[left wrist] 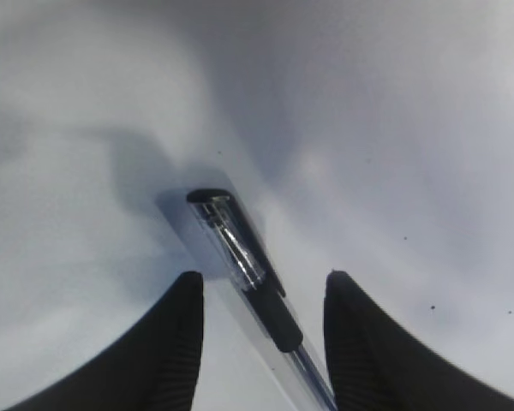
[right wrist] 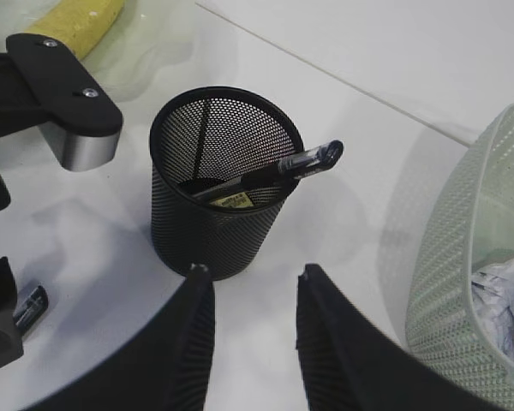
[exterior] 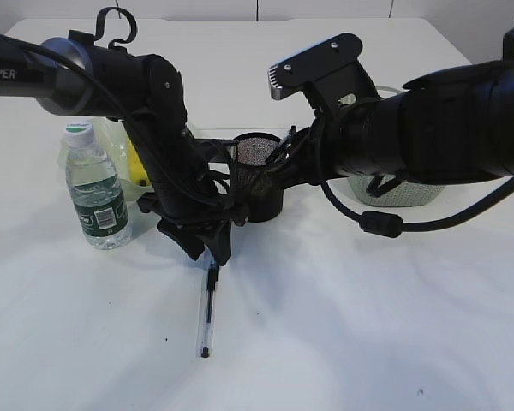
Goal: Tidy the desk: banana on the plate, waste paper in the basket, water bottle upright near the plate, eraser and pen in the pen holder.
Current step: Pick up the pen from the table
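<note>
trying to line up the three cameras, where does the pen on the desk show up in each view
Exterior view: the pen on the desk lies lower centre, under the left gripper.
Left wrist view: lower centre, between the open jaws.
Right wrist view: only its end, far left edge.
Shared landmark: the left gripper.

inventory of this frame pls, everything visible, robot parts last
desk: 1, white, under everything
pen: 1, clear with black ends, flat on the desk near front centre
second pen: 1, black and clear, leaning in the pen holder
pen holder: 1, black mesh, centre
eraser: 1, pale yellow, inside the pen holder
water bottle: 1, clear, green label, upright at left
banana: 1, yellow, on the plate
plate: 1, pale green, behind the bottle
basket: 1, sage green, right
waste paper: 1, white, in the basket
left hand: open, astride the flat pen
right hand: open, empty, by the pen holder
</note>
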